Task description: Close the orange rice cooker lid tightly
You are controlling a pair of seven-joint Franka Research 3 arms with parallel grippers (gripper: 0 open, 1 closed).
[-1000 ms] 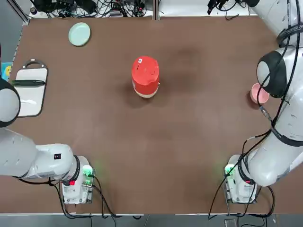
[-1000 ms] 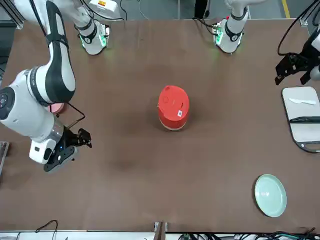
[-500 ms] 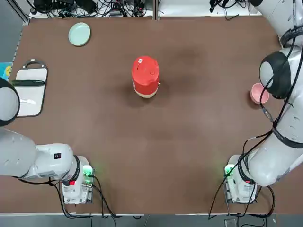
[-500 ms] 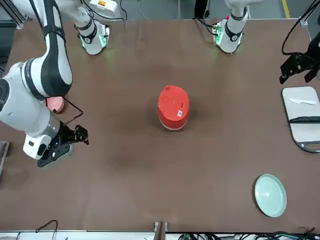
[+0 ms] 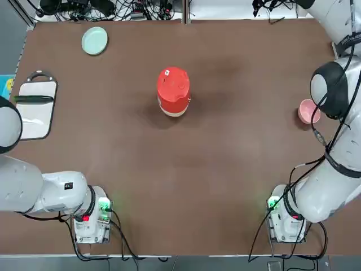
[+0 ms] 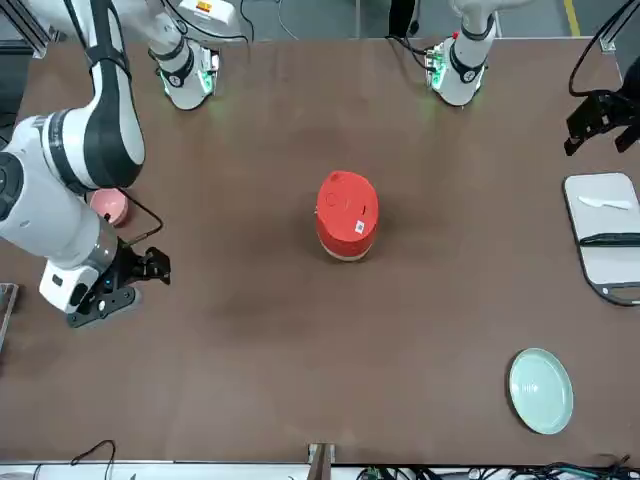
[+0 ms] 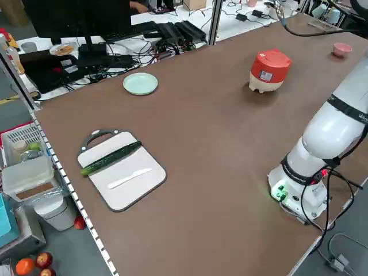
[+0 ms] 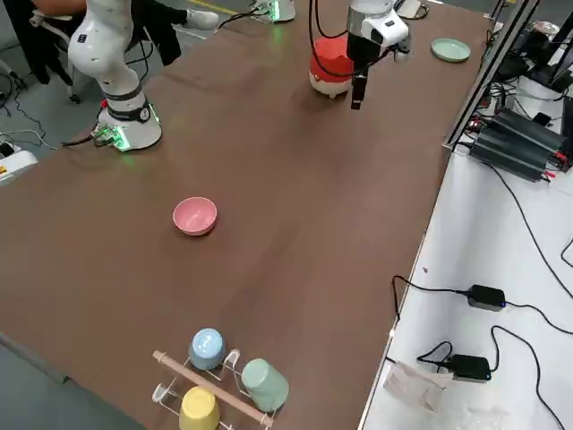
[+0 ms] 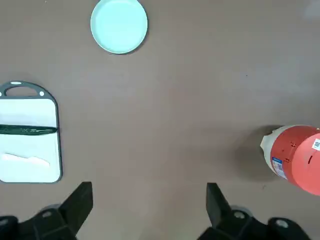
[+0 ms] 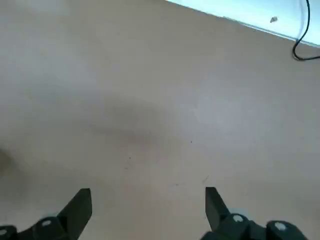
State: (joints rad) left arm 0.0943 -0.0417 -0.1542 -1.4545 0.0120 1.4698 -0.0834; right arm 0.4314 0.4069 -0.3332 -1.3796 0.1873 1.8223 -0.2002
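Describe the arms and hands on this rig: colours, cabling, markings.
Both arms have glossy white rounded shells with black joint bands. The bases at the table edge glow with green lights; the left base also shows red. Black cables run from both bases, and a thin one loops along the right arm. The left hand and right hand are black, each with two angular black fingers.

The orange rice cooker (image 5: 173,91) stands mid-table, its lid (image 5: 172,82) down, both arms well apart.
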